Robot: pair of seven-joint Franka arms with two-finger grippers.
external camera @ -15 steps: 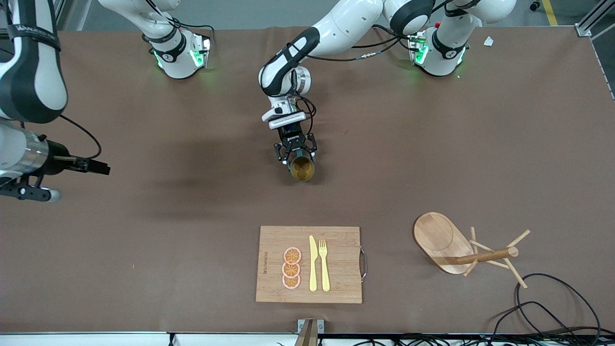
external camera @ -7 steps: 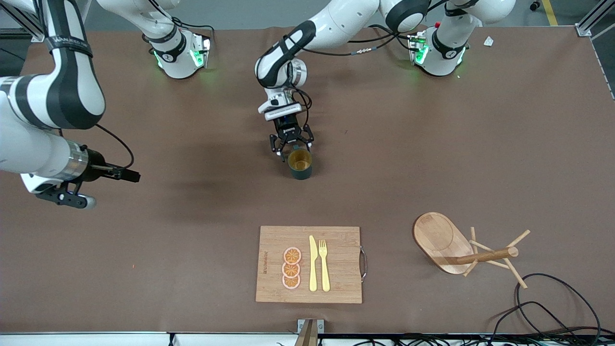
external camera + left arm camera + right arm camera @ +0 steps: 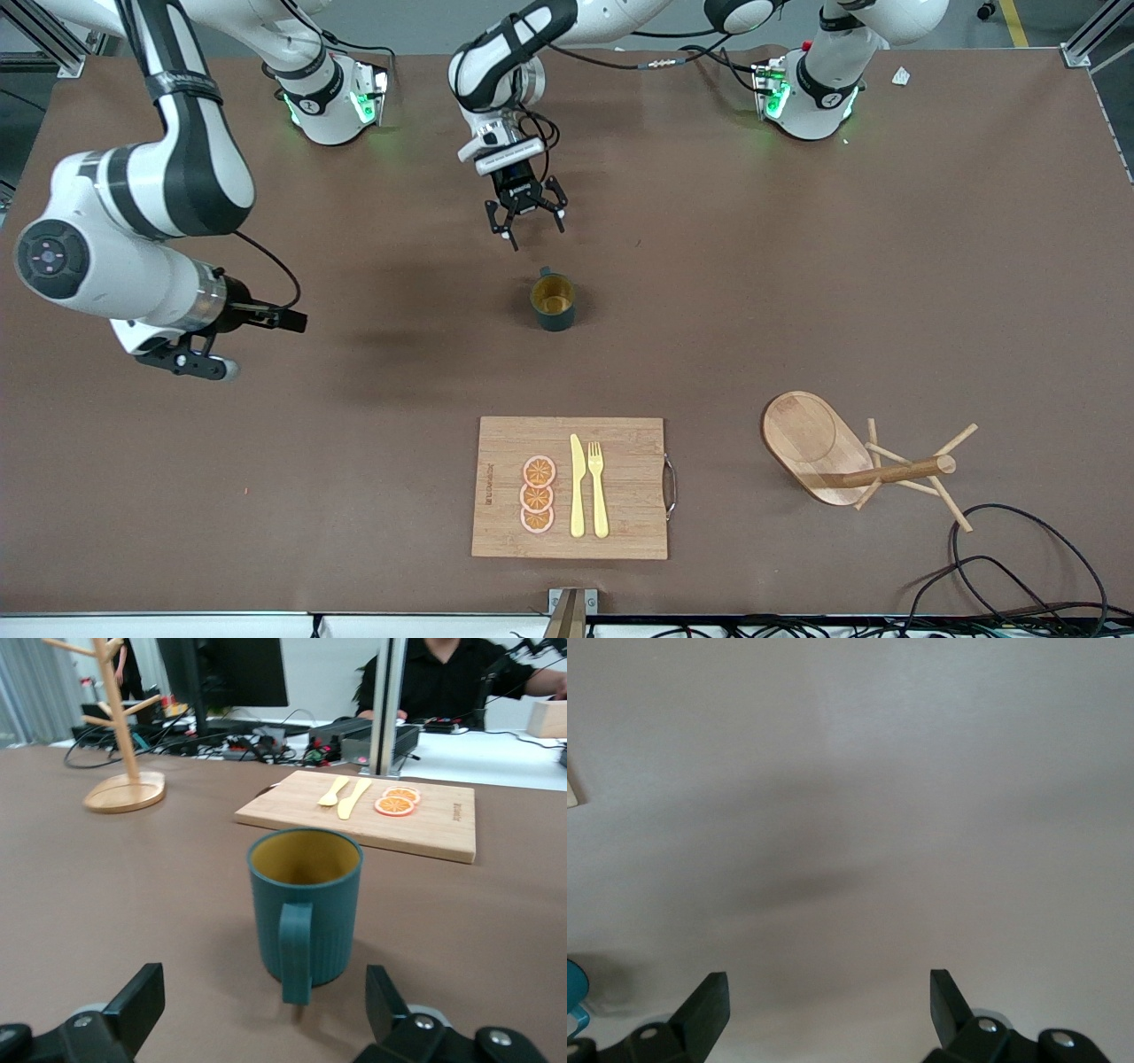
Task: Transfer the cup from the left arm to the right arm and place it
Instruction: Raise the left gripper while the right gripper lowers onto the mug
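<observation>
Cup (image 3: 553,301) upright on surface (image 3: 797,292) mid-table, handle toward arm bases, unheld | left gripper (image 3: 526,217) released, empty, over surface just basewards of cup | right gripper (image 3: 182,359) spread, empty, well apart at its own end | handover half done; pickup and placing left.
</observation>
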